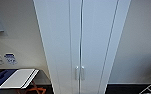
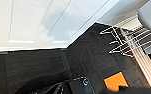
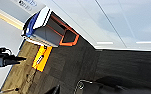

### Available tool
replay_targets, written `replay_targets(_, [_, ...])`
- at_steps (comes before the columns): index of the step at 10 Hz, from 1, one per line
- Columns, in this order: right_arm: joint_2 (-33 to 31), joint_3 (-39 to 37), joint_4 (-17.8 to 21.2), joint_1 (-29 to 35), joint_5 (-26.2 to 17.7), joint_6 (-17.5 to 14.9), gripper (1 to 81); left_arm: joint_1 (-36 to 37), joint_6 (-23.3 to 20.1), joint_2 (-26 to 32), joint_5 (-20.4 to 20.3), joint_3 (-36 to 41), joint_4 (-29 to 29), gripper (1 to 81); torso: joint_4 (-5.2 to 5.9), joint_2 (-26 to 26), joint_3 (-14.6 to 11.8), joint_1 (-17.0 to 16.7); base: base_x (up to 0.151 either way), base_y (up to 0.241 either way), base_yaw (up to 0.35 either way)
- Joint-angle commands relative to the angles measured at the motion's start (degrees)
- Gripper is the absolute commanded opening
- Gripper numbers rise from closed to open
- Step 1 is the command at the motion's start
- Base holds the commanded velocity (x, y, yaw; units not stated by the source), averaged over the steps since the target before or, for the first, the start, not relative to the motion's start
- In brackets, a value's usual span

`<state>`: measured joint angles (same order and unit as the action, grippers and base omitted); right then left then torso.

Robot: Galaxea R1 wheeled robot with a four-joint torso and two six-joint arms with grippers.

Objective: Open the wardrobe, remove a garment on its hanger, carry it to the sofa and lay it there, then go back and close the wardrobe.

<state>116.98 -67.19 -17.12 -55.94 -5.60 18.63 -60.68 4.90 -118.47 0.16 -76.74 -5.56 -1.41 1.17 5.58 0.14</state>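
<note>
Left fingers: cannot tell whether apart or together; wrist view looks down on dark carpet.
Right fingers: cannot tell either.
Floor near left wrist: orange patch on the carpet; white wire rack beyond it.
Floor near right wrist: yellow-orange marker on the carpet, beside a white-topped table with orange frame.
Wardrobe: straight ahead in head view, both panelled doors shut, only a thin seam between them.
Handles: two small silver verticals, side by side at the seam, low on the doors.
Wardrobe base: meets the carpet in both wrist views.
Wall: pale, either side of the wardrobe.
</note>
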Motion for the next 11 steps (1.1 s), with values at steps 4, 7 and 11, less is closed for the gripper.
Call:
replay_targets(4, [-2.79,6.04,-0.02,23.01,-8.27,5.97,81.1,21.60,0.90,6.05,8.19,3.53,6.16,81.1,0.00,-0.02,0.02,0.05,0.000,0.000,0.000])
replay_targets(7, [1.62,2.17,-0.02,29.77,-11.10,8.88,81.1,29.25,0.90,3.58,10.12,1.42,9.69,81.1,0.00,-0.05,0.07,0.07,0.000,0.000,0.000])
replay_targets(11, [9.70,-5.83,-0.02,34.35,-12.51,11.96,81.1,38.13,0.90,-3.27,14.78,-5.88,13.91,81.1,0.00,-0.09,0.13,0.13,0.000,0.000,0.000])
